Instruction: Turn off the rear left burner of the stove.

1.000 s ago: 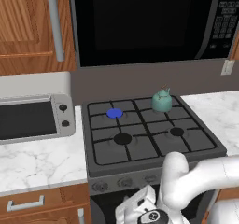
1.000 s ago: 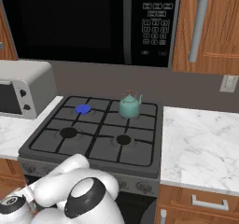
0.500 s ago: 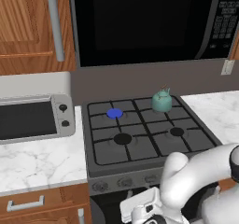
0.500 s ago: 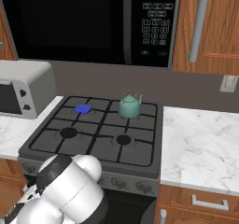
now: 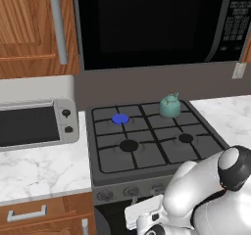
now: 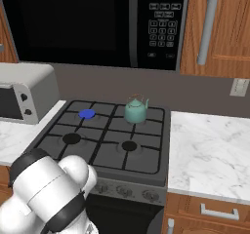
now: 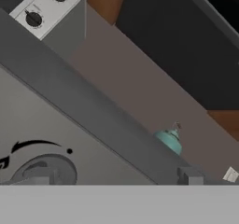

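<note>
The stove [image 5: 147, 163] is a dark grey cooktop with black grates. Its rear left burner [image 5: 120, 118] [image 6: 87, 113] shows as a flat bright blue disc under the grate bars. A row of small round knobs [image 5: 131, 192] [image 6: 124, 191] runs along the front panel. My gripper [image 5: 146, 218] hangs low just in front of that panel, below the knob row, with its fingertips showing. In the hand view, one knob [image 7: 44, 171] with a curved mark above it sits very close at the lower left.
A teal kettle [image 5: 170, 105] [image 6: 135, 110] [image 7: 169, 140] stands on the rear right burner. A silver toaster oven [image 5: 34, 124] sits on the marble counter to the left. A dark microwave [image 6: 97, 23] hangs above the stove. My bulky white arm [image 6: 49, 194] crowds the stove front.
The arm's upper links have swung and settled slightly higher in front of the stove, while the hand stays low by the knob panel. The rear left burner remains blue.
</note>
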